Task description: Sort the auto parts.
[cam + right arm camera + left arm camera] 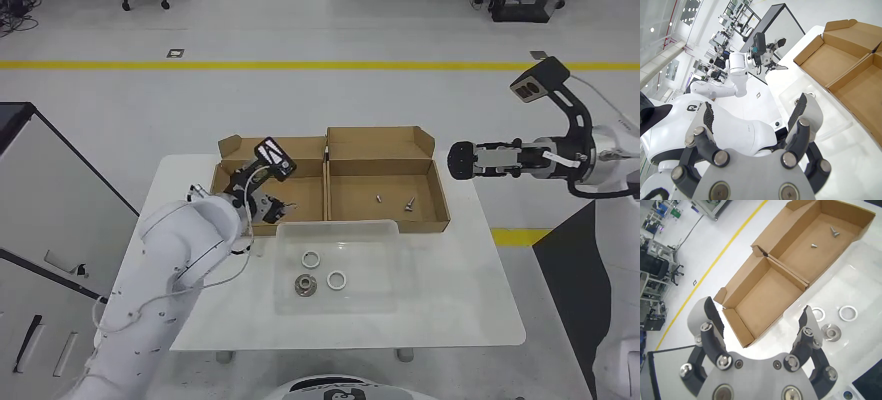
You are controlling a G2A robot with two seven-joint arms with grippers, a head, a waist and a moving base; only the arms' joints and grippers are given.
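Auto parts [338,280], two flat silver metal rings [848,313] and a flanged grey metal bushing [831,332], are lying in the clear plastic tray [372,292] just beside the wide-spread left tool [758,308], looking stiff, light and slippery, likely wanting a pinch across the rim.

Our left gripper [758,306] hangs with fingers spread wide; our right gripper [755,101], well apart from it, gapes likewise.

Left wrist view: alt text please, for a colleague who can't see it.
The open left gripper hangs over the nearer cardboard box, holding nothing. The farther box holds two bolts; beside the boxes, a clear tray holds two white rings and a metal bushing.
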